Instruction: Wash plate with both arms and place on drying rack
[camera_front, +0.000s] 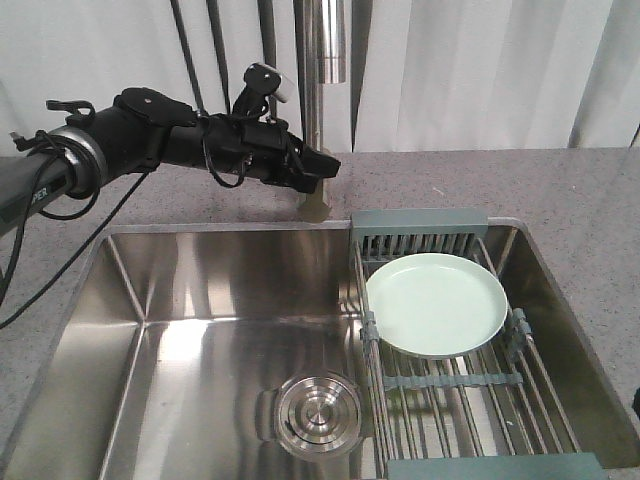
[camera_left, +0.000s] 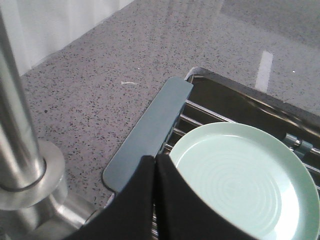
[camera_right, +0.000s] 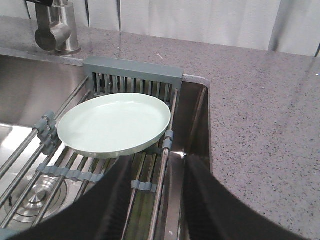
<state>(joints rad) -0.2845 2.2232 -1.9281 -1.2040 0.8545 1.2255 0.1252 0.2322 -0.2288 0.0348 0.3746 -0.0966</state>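
The pale mint-green plate (camera_front: 437, 303) lies flat on the steel rods of the drying rack (camera_front: 420, 228), just in front of the rack's slotted grey-green box section. My left gripper (camera_front: 325, 165) hovers over the counter's back edge beside the faucet, left of the rack's far corner. In the left wrist view its fingers (camera_left: 172, 200) are pressed together with nothing between them, above the plate (camera_left: 240, 180) and the rack (camera_left: 145, 130). My right gripper (camera_right: 159, 161) stands open to the right of the rack and sink, holding nothing. Only its tip shows at the right edge of the front view.
The rack spans the right part of a steel sink (camera_front: 200, 290) with a round drain (camera_front: 318, 412). A steel faucet (camera_front: 325, 100) rises behind the sink, touching close to the left arm. Speckled grey countertop (camera_front: 560, 190) surrounds the sink.
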